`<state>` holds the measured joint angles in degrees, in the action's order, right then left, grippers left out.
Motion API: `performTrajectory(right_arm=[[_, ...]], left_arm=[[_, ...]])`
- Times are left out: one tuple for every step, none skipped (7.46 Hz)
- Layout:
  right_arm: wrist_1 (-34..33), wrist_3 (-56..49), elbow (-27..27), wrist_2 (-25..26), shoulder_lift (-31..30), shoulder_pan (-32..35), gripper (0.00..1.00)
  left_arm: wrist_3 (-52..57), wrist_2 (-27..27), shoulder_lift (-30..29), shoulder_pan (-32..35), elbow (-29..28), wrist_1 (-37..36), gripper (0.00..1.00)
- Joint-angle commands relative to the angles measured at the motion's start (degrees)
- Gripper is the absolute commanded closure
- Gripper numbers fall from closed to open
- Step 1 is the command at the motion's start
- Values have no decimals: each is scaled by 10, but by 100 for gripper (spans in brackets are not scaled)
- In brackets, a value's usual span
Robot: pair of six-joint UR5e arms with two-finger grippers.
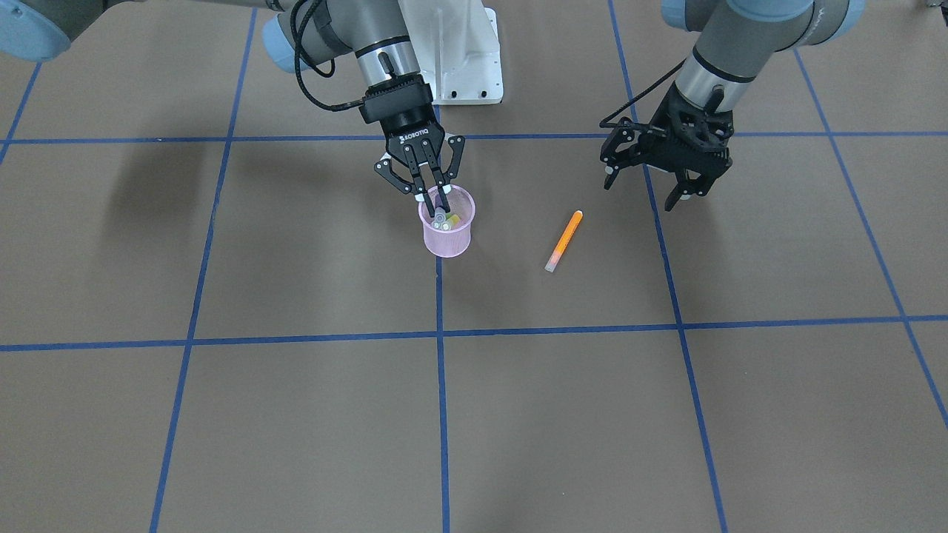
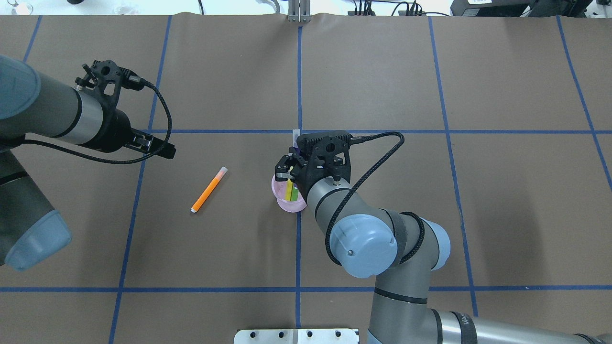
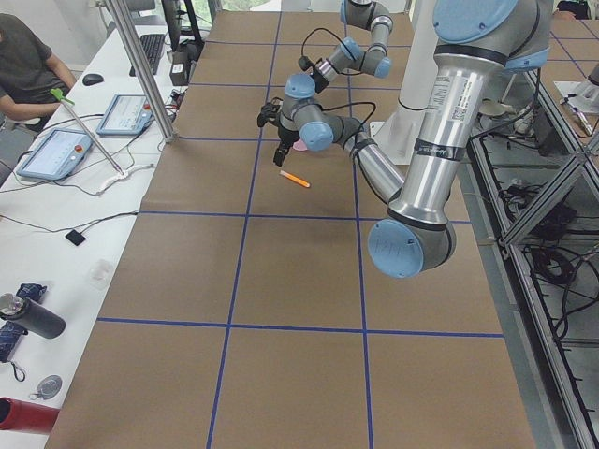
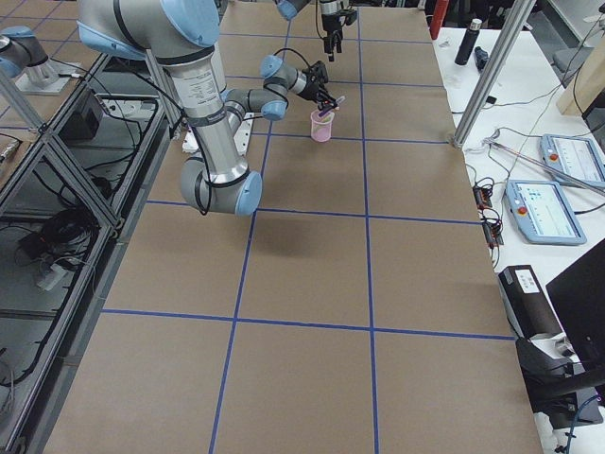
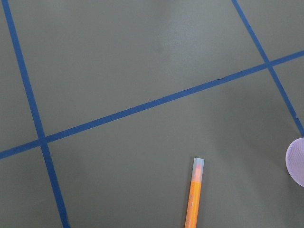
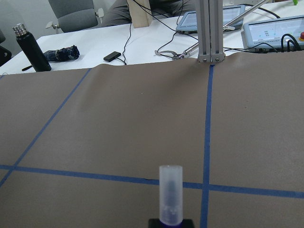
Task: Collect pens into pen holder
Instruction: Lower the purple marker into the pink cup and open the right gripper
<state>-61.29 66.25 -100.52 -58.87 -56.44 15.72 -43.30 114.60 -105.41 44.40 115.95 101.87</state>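
Observation:
The pink mesh pen holder (image 1: 447, 235) stands near the table's middle, and also shows in the overhead view (image 2: 286, 202). A yellow pen (image 2: 289, 190) and a green pen (image 2: 295, 193) stand inside it. My right gripper (image 1: 435, 200) is right above the holder's rim, shut on the purple pen (image 4: 328, 104). The pen's pale cap (image 6: 170, 194) sticks out past the fingers. The orange pen (image 1: 564, 240) lies flat on the table between the holder and my left gripper (image 1: 641, 191). That gripper is open, empty, and hovers just beyond the pen's orange end.
Brown paper with blue tape grid lines covers the table (image 1: 518, 414). The white arm base plate (image 1: 466, 52) sits behind the holder. Control tablets, a bottle and cables lie on side desks (image 3: 56, 150) off the table.

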Motion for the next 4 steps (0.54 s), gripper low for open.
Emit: performTrajectory(right_arm=[[2,8,-5,1,-2,-8,84],[3,10,-10,2,-6,-5,64],[2,10,-15,7,-10,-4,42],[3,11,-20,8,-13,-4,0]], left_arm=[[0,-1,-1,-2,-3,0,1],[0,-3,-3,-3,-10,0,1],[0,-3,-7,-4,-16,-2,1],[0,-3,-8,-4,-18,-3,1]])
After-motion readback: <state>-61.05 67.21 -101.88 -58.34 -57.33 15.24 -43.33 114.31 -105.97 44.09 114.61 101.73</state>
